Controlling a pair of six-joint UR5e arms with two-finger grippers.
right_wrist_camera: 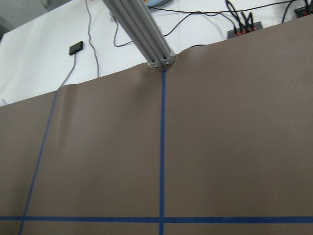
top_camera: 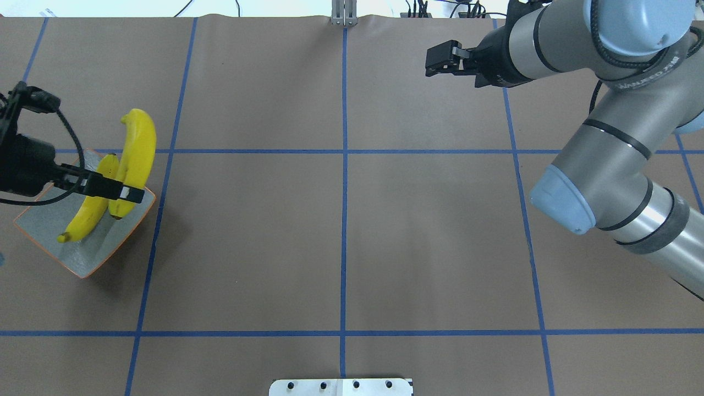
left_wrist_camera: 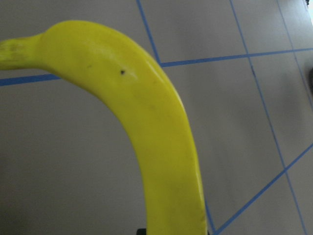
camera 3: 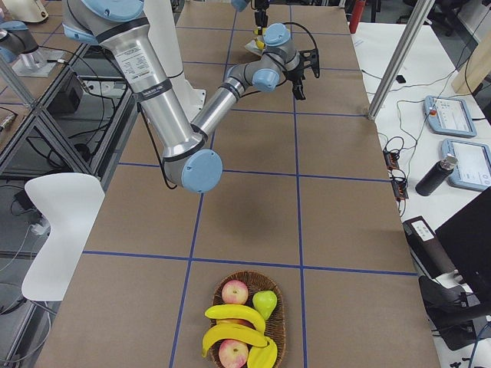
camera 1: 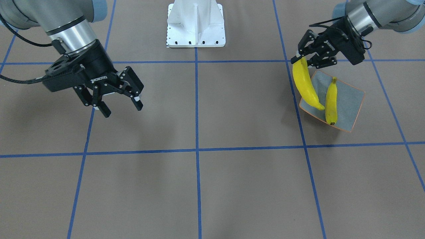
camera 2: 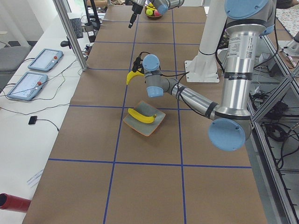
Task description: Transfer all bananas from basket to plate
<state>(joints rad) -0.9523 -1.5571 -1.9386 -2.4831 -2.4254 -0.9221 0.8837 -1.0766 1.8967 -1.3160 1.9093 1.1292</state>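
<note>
basket (camera 3: 249,274) cut off below, banana (left_wrist_camera: 146,122) cropped

Brown table cover (camera 1: 252,109) is gridded with blue tape lines (camera 1: 196,132). Two cabled tablets (camera 2: 45,59) lie on the white side bench (camera 2: 18,135), a red cylinder (camera 2: 14,202) further along it. Two apples (camera 3: 235,292) and a green pear (camera 3: 265,303) lie together.

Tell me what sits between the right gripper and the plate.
Only bare table and blue tape lines, from right gripper to plate, in the front-facing view.
</note>
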